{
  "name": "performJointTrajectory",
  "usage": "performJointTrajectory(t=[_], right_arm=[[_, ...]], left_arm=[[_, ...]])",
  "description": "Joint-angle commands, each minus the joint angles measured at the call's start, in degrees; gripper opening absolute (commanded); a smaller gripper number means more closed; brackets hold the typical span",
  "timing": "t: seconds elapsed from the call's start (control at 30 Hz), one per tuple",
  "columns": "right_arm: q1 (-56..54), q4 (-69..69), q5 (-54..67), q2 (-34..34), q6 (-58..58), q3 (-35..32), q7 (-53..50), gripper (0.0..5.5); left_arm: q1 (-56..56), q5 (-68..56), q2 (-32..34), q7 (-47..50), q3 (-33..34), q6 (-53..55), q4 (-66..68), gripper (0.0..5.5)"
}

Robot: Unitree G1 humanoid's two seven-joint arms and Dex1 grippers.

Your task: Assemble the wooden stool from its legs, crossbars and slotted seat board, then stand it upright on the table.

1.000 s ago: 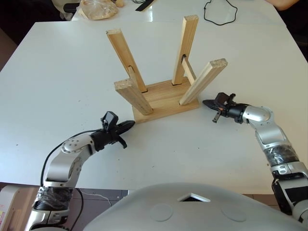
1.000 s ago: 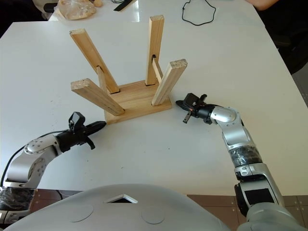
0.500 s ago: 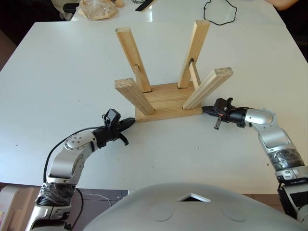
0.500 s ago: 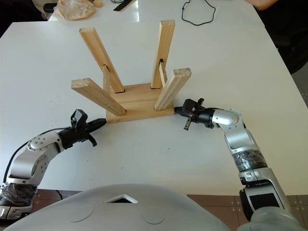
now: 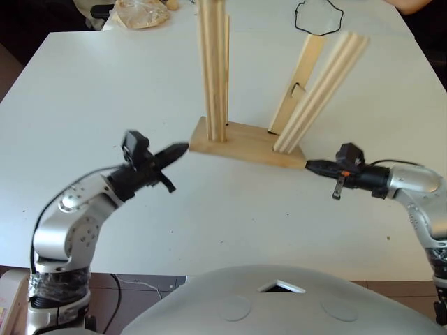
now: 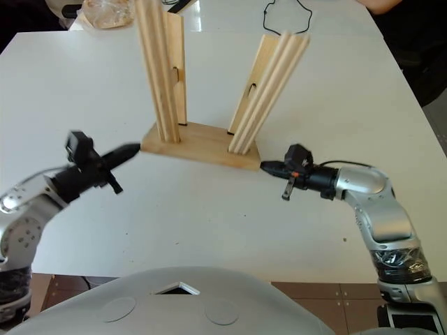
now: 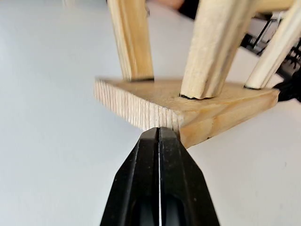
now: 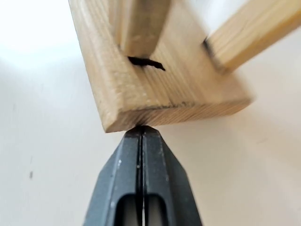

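Observation:
The wooden stool is upside down, its seat board [image 5: 244, 143] low and its legs [image 5: 213, 70] pointing up, with a crossbar between the right-hand pair [image 5: 321, 84]. My left gripper [image 5: 178, 150] is shut, its tip pressed to the board's left corner [image 7: 155, 106]. My right gripper [image 5: 313, 165] is also shut, its tip against the board's right end [image 8: 155, 94]. The board looks wedged between the two tips and slightly off the white table [image 5: 84, 91]. In the wrist views each gripper [image 7: 159, 129] [image 8: 141, 128] touches the board's edge.
A crumpled plastic bag [image 5: 143, 12] and a black cable [image 5: 318, 17] lie on the far table behind the stool. Open white tabletop spreads to the left, right and front of the stool.
Both arms have swung outward and upward with the stool pinched between their tips. The stool has turned and been lifted a little off the table, its legs now nearly vertical.

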Motion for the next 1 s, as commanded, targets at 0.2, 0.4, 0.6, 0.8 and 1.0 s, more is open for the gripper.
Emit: performJointTrajectory(t=[0.2,0.4,0.6,0.8,1.0], right_arm=[[-2.5,-7.7,6.4,3.6,2.0,-0.1,1.5,0.0],[-1.0,-12.2,9.3,1.7,4.6,-4.7,1.6,0.0],[-1.1,-11.1,8.2,2.2,4.9,-4.6,0.9,0.0],[-0.6,-2.5,-2.5,0.0,0.1,-2.5,-1.9,0.0],[-1.6,13.1,-13.1,-2.8,-10.7,0.4,-2.4,0.59]], left_arm=[[0.9,-4.4,0.5,-2.0,-4.4,3.8,-4.5,0.03],[2.5,-5.8,1.5,-1.6,-2.4,4.5,-7.0,0.03],[1.7,-2.7,2.2,-2.3,-3.5,4.3,-5.3,0.03],[3.5,1.9,3.3,-2.9,-2.4,1.6,0.0,0.03],[6.5,16.8,7.5,-6.4,-5.4,-9.4,15.4,0.73]])
